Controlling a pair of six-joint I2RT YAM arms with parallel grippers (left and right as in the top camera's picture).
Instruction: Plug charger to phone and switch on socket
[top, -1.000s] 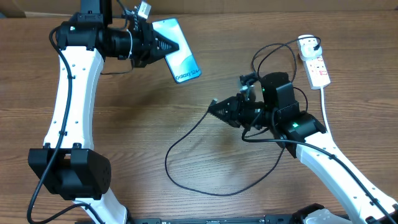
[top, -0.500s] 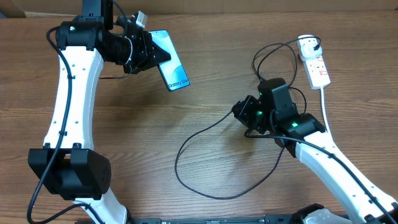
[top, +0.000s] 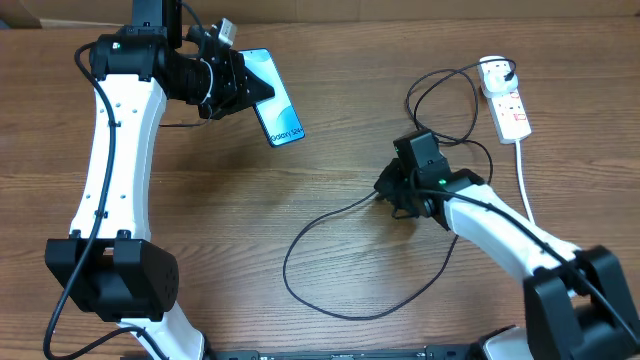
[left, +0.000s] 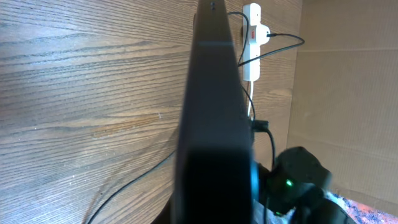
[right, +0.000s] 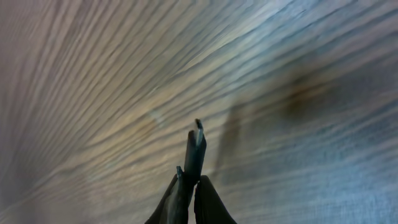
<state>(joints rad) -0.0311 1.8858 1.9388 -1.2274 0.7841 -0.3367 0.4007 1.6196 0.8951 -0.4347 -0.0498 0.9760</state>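
Two grippers are holding. Left gripper (top: 243, 88) is clamping the phone (top: 278, 112), sticking out past its fingertips. Right gripper (right: 188, 183) is pinching the charger (right: 195, 148) tip, socket (top: 508, 105) lying well apart from it.

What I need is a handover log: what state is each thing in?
phone: raised, tilted, screen lit, held by left fingers.
charger: tip pinched in right fingers, not in phone.
socket: lying flat; switch position unreadable.
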